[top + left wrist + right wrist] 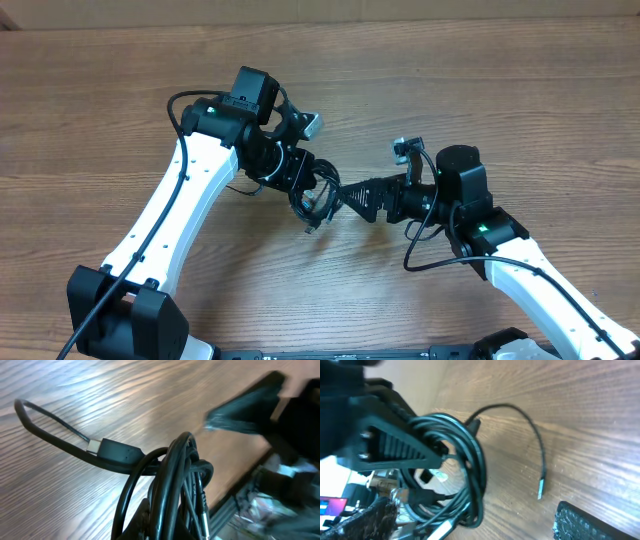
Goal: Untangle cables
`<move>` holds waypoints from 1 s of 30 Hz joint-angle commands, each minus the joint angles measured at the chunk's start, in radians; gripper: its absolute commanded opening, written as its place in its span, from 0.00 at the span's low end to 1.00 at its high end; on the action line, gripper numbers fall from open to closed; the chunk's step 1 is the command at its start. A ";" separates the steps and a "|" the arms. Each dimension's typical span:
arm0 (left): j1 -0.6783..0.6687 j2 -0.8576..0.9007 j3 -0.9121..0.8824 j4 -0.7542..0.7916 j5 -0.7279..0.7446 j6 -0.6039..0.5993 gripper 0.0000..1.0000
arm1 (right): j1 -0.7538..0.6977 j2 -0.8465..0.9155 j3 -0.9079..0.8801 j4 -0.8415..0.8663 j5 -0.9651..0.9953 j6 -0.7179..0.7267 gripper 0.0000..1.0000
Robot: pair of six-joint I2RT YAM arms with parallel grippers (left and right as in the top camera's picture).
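The cables (314, 205) are a knot of thin black cords held well above the wooden table, between the two arms. My left gripper (300, 178) is shut on the knot; in the left wrist view the looped cords (172, 480) run through its jaws (170, 527), and a black USB plug (117, 452) sticks out to the left. My right gripper (350, 195) is open right beside the knot. In the right wrist view the knot (470, 467) hangs between its spread fingers (470, 522), and one loose cord ends in a silver tip (540, 491) above the table.
The wooden table (500, 90) stretches all round the arms. The thicker black arm cables (430, 255) loop by the right arm. The table's front edge and clutter beyond it show blurred in the left wrist view (260, 505).
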 commanded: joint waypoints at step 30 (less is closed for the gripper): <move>-0.004 -0.015 0.013 0.023 0.023 -0.076 0.04 | 0.188 0.039 0.010 0.095 0.339 -0.293 0.04</move>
